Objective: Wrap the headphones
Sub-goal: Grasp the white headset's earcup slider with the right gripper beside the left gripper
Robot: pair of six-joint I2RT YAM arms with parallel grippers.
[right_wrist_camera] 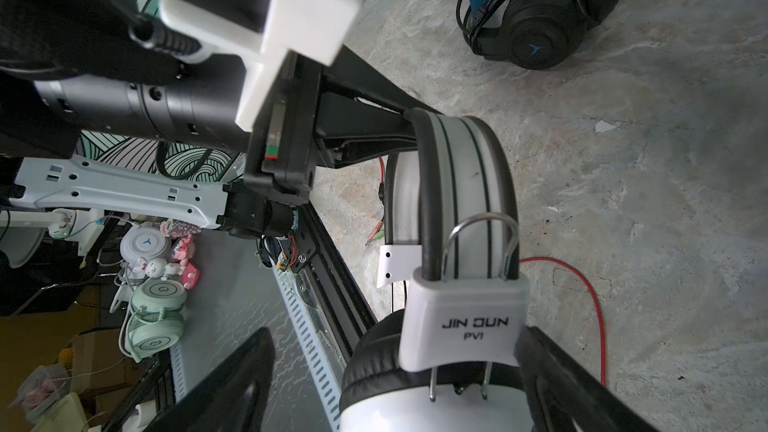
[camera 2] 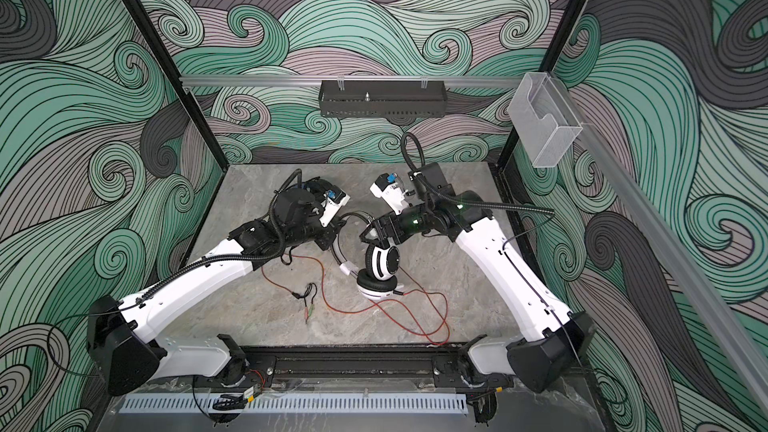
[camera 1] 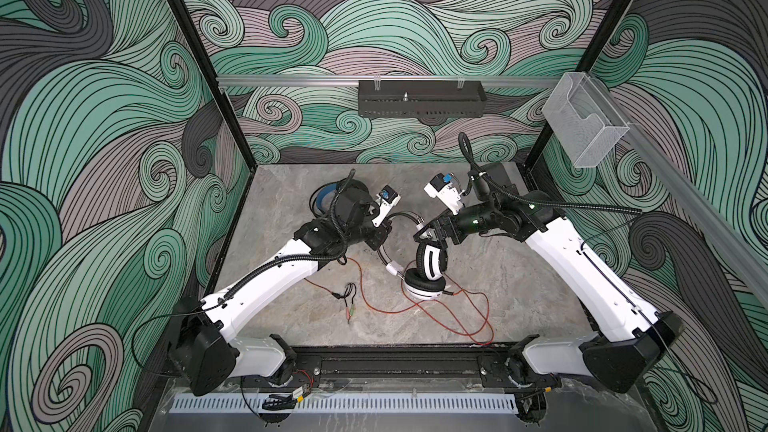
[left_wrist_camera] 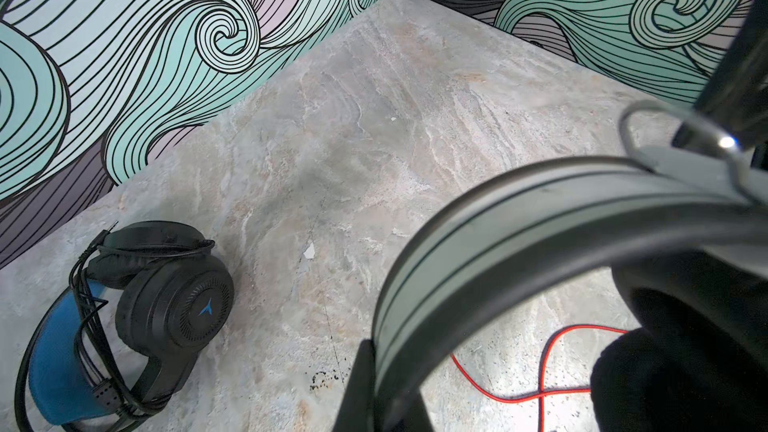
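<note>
White plastic over-ear headphones with black cushions (camera 1: 424, 286), middle of the desk (camera 1: 519, 284): left tool (right_wrist_camera: 405, 126) is clamped on the headband (right_wrist_camera: 457, 168), right tool (camera 1: 429, 238) is wide open around one earcup (camera 1: 432, 261).

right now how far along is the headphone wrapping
Done: the black headset lies at the table's far left, its black cable wound around it.
In hand: the left claw grips the white headset by the headband; the right claw stands open, flanking one ear cup.
Left: the red cable sprawls loose, unwrapped.
</note>
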